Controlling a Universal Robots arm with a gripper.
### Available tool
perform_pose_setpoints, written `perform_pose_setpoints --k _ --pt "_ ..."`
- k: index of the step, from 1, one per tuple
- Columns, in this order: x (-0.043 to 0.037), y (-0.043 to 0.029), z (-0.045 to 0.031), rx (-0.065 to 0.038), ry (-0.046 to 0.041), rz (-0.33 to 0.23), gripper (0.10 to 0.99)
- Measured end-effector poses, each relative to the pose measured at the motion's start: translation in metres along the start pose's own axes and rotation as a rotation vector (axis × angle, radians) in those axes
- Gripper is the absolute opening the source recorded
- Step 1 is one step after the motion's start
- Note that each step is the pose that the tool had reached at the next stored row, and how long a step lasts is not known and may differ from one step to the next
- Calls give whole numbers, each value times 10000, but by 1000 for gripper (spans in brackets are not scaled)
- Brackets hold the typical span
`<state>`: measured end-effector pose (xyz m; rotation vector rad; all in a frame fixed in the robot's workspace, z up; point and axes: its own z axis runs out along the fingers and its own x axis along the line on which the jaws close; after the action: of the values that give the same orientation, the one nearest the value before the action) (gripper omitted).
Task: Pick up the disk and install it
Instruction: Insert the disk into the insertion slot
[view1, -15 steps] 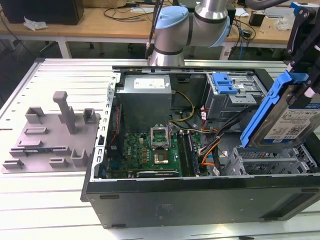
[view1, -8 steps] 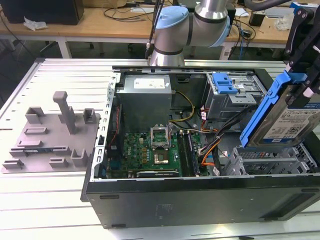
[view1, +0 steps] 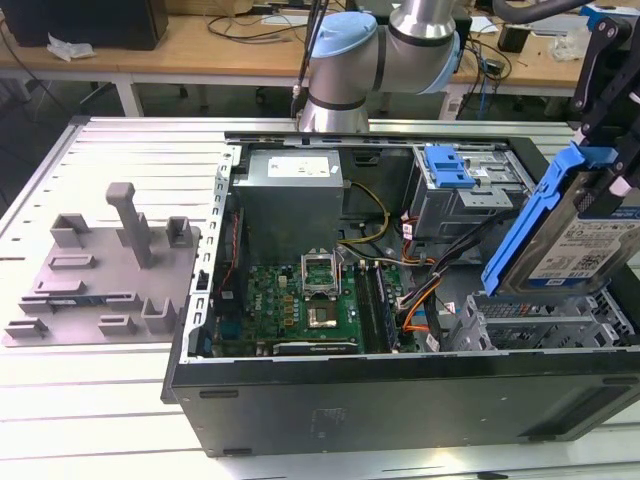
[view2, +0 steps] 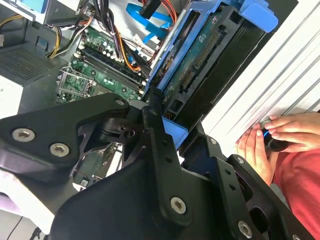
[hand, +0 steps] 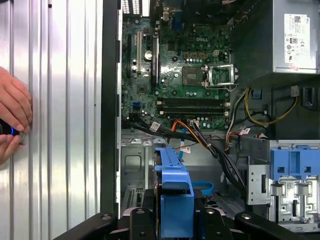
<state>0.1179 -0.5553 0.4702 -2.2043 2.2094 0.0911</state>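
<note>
The disk (view1: 585, 245), a silver drive with a white-and-blue label in a bright blue carrier bracket (view1: 530, 220), hangs tilted above the grey drive cage (view1: 540, 325) at the exterior view's right end of the open computer case. My gripper (view1: 612, 165) comes down from above and is shut on the disk's upper end. In the second wrist view the black finger linkages clamp the blue bracket (view2: 175, 132), with the drive's connector edge (view2: 200, 55) beyond. The first wrist view shows the bracket edge-on (hand: 174, 190) between my fingers, over the case's drive bay.
The open case (view1: 400, 400) holds a green motherboard (view1: 300, 300), a power supply (view1: 290, 175), orange and black cables (view1: 430, 300) and a blue latch on a second cage (view1: 447, 167). A grey fixture plate (view1: 100, 270) lies at the left. A person's hands (view2: 280, 132) rest beside the case.
</note>
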Motion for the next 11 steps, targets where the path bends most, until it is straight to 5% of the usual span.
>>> perform_pose_setpoints --k 11 --pt "16 -2 44 5 -2 -3 365"
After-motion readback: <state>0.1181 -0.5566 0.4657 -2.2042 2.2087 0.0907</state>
